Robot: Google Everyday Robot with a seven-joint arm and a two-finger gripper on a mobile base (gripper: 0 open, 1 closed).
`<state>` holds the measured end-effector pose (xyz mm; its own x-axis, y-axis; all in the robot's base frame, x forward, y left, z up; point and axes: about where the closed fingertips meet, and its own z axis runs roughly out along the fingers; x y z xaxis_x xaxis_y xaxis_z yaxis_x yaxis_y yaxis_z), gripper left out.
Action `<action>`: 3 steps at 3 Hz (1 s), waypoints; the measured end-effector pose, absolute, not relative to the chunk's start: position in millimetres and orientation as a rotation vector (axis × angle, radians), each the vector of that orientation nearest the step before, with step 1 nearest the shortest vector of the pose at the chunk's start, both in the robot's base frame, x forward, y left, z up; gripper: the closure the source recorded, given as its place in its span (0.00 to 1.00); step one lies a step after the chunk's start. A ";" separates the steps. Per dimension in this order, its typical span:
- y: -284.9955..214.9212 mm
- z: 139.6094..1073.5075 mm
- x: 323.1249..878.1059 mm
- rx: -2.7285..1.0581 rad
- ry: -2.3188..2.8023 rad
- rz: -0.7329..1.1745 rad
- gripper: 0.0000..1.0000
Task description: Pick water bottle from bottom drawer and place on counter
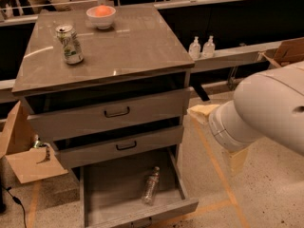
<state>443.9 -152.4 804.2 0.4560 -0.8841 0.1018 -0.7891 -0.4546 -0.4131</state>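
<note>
Clear plastic bottle (150, 185) lies flat on the drawer (110, 190) floor. Its long axis runs 1 to 7 o'clock, neck toward 1. Gripper (209, 120) hangs at its 2 o'clock, outside the drawer; it is open.

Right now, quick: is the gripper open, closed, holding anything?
Gripper: open, holding nothing. It hangs right of the middle drawer; the water bottle lies in the bottom drawer.

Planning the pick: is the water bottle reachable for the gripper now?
Probably yes: the bottom drawer stands open, the water bottle lies uncovered, and the gripper hangs beside it, nothing between.
</note>
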 end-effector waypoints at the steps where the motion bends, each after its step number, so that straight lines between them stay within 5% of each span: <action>1: -152.4 804.8 443.9 -2.401 1.431 -0.437 0.00; 3: -119.6 743.4 459.8 -2.521 1.199 -0.447 0.00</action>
<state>459.8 -119.6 743.4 0.6003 -0.7867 0.1441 -0.6889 -0.6002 -0.4064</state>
